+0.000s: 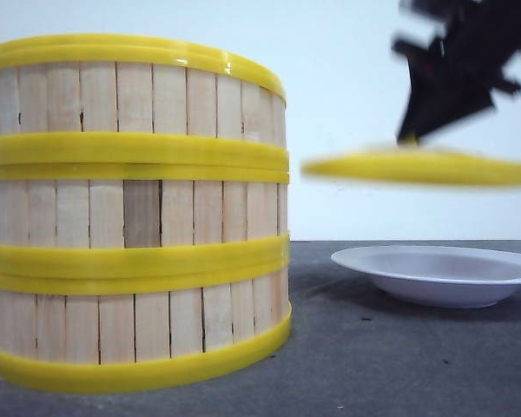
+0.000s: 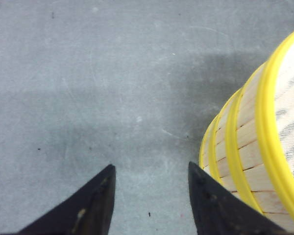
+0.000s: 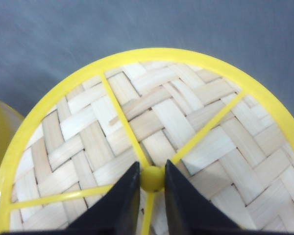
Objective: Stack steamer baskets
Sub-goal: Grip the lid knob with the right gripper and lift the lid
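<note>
Right gripper [image 3: 152,188] pinching lid [image 1: 417,167] knob, airborne above plate [image 1: 438,274] — left gripper [image 2: 152,196] spread, beside steamer baskets [image 1: 135,217].

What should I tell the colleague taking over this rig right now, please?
Left gripper: open, empty, hanging over bare table beside the stack.
Right gripper: shut on the knob of the woven lid, held in the air above the white plate.
Steamer baskets: all three stacked, rims aligned.
Done: stacking.
Left: probably set the lid on top, then release.

Both end effectors [image 2: 149,196] [image 3: 152,196] have 2 black, tapered, wedge-shaped fingers.
</note>
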Robot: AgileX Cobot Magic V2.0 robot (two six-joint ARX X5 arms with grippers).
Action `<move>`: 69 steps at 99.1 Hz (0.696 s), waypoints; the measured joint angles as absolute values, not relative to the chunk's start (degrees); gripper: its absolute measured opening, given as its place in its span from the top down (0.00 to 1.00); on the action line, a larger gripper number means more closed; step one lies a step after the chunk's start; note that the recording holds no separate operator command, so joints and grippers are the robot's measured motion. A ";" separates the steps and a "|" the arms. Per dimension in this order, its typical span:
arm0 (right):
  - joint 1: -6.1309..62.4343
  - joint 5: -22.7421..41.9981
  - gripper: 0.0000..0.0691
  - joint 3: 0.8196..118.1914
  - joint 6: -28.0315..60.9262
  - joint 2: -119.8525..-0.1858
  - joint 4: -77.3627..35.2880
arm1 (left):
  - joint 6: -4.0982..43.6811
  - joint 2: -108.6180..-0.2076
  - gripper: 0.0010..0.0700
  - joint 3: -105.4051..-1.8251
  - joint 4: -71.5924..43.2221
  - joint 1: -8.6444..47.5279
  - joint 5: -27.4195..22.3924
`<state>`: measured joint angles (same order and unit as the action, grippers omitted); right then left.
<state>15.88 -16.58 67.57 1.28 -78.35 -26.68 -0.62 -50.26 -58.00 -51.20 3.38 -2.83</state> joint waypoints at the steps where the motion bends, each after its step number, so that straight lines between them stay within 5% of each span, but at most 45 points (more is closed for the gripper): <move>1: 16.01 -16.91 0.92 68.25 1.26 -78.35 -27.09 | -0.62 -50.26 0.61 -58.00 -51.20 3.38 -2.83; 69: 41.71 -19.20 0.92 86.43 -0.05 -84.23 -33.78 | -0.62 -50.28 0.61 -58.00 -48.27 3.38 -2.83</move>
